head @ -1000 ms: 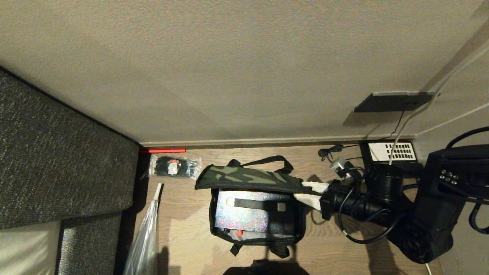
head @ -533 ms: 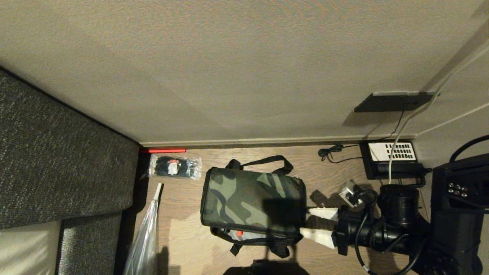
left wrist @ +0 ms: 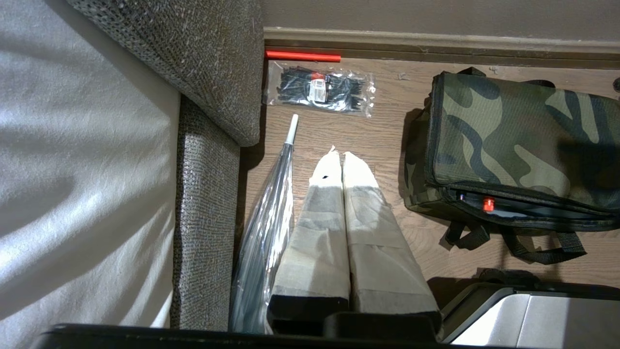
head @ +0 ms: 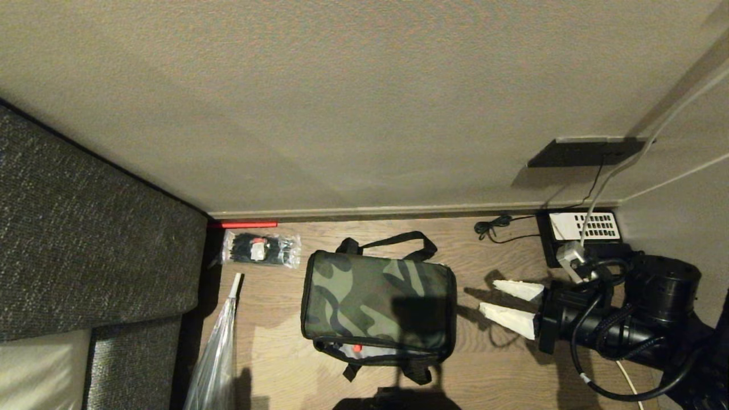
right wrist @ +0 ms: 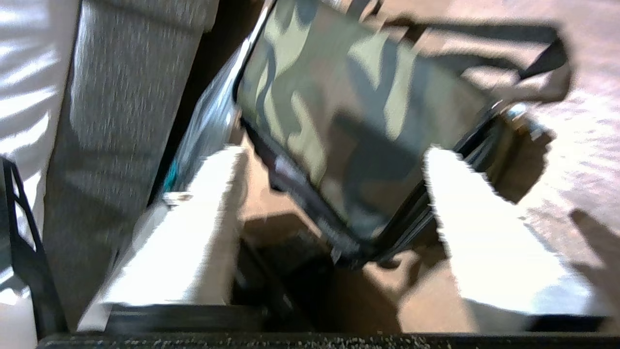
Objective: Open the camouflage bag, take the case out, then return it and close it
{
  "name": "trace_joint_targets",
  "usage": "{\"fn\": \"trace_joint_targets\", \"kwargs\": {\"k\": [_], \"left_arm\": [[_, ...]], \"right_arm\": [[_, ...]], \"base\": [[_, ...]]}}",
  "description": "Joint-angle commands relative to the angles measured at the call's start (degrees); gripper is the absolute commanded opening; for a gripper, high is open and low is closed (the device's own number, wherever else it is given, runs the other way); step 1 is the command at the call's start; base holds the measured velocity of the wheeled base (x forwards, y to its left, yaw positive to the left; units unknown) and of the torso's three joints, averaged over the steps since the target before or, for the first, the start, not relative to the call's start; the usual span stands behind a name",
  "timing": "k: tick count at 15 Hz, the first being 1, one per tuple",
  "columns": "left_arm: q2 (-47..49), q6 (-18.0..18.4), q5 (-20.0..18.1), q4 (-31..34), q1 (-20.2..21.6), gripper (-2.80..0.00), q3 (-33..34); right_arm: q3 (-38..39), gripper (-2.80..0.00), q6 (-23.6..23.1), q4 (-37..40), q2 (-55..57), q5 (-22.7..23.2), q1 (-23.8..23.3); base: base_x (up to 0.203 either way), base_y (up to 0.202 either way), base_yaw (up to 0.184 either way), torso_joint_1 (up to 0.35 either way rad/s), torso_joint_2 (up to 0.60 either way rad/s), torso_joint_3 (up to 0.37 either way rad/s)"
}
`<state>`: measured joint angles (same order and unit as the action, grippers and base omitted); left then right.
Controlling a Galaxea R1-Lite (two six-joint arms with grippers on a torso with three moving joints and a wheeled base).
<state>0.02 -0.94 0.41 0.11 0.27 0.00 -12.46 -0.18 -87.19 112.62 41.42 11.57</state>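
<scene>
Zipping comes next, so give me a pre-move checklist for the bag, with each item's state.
1. Lid of the camouflage bag down flat: ok.
2. Zipper shut along the front: not ok, a gap shows the red latch.
3. Case inside the bag: ok, glimpsed through that gap.
4. Right gripper open and off the bag, at its right side: ok.
5. Left gripper shut, beside the clear plastic bag, off the camouflage bag: ok.
6. Zipper pull location: cannot tell.
</scene>
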Motion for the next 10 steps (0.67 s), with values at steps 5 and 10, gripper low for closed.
{"fn": "trace_joint_targets", "kwargs": {"k": [5,10], "left_arm": [[-0.11,-0.03,0.02,-0.02,0.0,-2.8,0.18],[-0.11,-0.03,0.02,-0.02,0.0,-2.8,0.18]], "right_arm": [[0.37,-2.8,3.05,2.27,-8.72,0.11,-3.43],[1.93,-2.8,3.51,23.47,-23.35,-1.01,-6.13]], "base": [[0.0,0.0,0.0,0.0,0.0,0.0],[0.0,0.0,0.0,0.0,0.0,0.0]]}}
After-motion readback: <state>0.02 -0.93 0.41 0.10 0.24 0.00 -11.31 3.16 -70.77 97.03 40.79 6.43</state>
